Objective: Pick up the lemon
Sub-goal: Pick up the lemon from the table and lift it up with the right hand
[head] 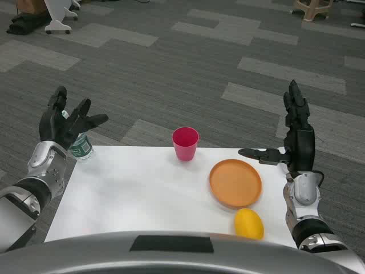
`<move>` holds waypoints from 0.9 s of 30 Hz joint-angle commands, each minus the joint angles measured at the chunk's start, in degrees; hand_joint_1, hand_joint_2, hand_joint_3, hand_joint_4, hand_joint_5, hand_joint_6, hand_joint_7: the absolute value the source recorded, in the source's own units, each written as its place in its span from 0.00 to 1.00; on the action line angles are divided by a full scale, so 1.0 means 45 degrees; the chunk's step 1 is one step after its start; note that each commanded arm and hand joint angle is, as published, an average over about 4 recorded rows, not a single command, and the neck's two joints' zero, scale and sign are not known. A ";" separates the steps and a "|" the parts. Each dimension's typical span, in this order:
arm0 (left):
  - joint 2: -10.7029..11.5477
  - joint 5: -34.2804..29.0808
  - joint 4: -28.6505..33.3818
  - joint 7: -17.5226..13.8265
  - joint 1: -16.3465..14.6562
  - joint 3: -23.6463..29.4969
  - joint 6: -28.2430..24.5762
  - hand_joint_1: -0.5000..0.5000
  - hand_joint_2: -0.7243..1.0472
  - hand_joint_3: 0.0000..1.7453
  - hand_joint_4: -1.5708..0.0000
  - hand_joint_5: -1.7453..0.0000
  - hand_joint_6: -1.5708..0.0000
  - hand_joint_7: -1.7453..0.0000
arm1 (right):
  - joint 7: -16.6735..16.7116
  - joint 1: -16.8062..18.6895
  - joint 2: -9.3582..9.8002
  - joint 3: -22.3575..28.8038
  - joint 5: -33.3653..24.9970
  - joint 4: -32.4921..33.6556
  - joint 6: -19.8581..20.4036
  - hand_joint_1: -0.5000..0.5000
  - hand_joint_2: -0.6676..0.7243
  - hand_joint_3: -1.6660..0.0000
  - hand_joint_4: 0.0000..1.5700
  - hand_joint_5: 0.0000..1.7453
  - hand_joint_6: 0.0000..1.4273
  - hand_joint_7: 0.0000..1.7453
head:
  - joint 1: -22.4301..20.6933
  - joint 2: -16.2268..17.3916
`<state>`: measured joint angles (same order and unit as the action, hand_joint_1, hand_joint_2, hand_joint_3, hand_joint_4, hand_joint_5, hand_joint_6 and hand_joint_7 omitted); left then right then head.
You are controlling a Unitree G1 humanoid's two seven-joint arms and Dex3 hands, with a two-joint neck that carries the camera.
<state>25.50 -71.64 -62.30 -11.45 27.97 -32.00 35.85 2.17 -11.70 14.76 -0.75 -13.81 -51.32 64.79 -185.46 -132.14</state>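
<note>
The lemon (249, 223) lies near the table's (142, 188) front edge, just beside the empty orange plate (235, 182). A careless reach could likely roll it off. The right hand (293, 140) hovers above, fingers apart; the left hand (65, 123) is spread near a bottle (81, 147). The pink cup's (185, 143) inside is visible.

One lemon (249, 223), one orange plate (235, 182), one pink cup (185, 144), one bottle (81, 147), two hands.
</note>
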 commanded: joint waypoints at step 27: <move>-0.0023 -0.0193 -0.0007 0.0054 -0.0219 -0.0218 0.0041 1.00 0.96 0.05 1.00 1.00 1.00 1.00 | 0.0493 -0.0661 -0.0125 -0.0248 -0.0115 -0.0783 -0.0003 0.50 0.28 0.81 0.00 0.17 0.00 0.00 | 0.2483 0.3127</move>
<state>25.39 -72.62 -62.33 -11.42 26.95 -32.90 35.87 4.02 -13.25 14.31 -1.93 -13.81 -54.47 64.99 -174.42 -118.27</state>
